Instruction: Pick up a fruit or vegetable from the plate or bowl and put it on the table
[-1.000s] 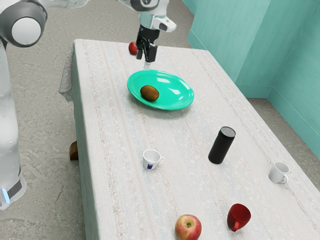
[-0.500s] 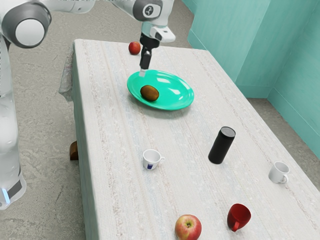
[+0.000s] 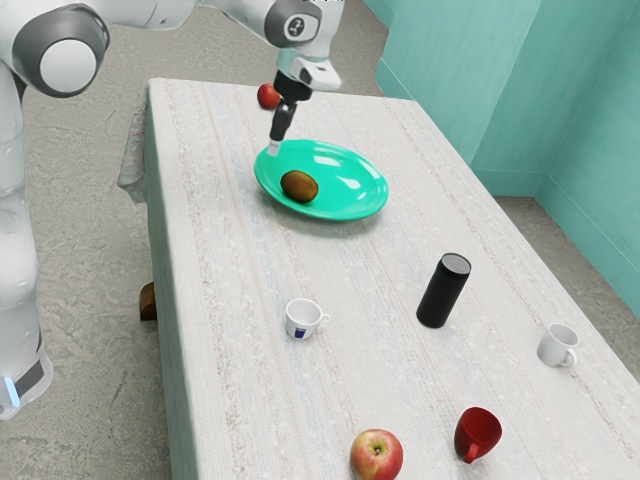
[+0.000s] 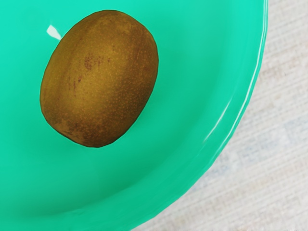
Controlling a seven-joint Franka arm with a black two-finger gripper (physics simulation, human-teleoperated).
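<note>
My gripper (image 3: 275, 147) hangs above the far-left rim of the green plate in the exterior view, pointing down; its fingers overlap each other there, so their spacing is hidden. A brown kiwi (image 3: 299, 187) lies inside the green plate (image 3: 345, 188), toward the exterior view's left side, apart from the gripper. In the wrist view the kiwi (image 4: 99, 79) rests on the green plate (image 4: 192, 159), with the plate's curved rim beside it. The table (image 3: 240, 400) has a pale striped cloth.
A red apple (image 3: 268, 96) stands behind the gripper near the far edge. Farther from the plate are a white cup (image 3: 303, 318), a black cylinder (image 3: 443, 292), a white mug (image 3: 557, 345), a red mug (image 3: 477, 434) and another apple (image 3: 376, 456).
My hand has turned and moved toward the exterior view's left and nearer its camera, coming from beyond the plate to over its rim. The kiwi and plate have stayed put.
</note>
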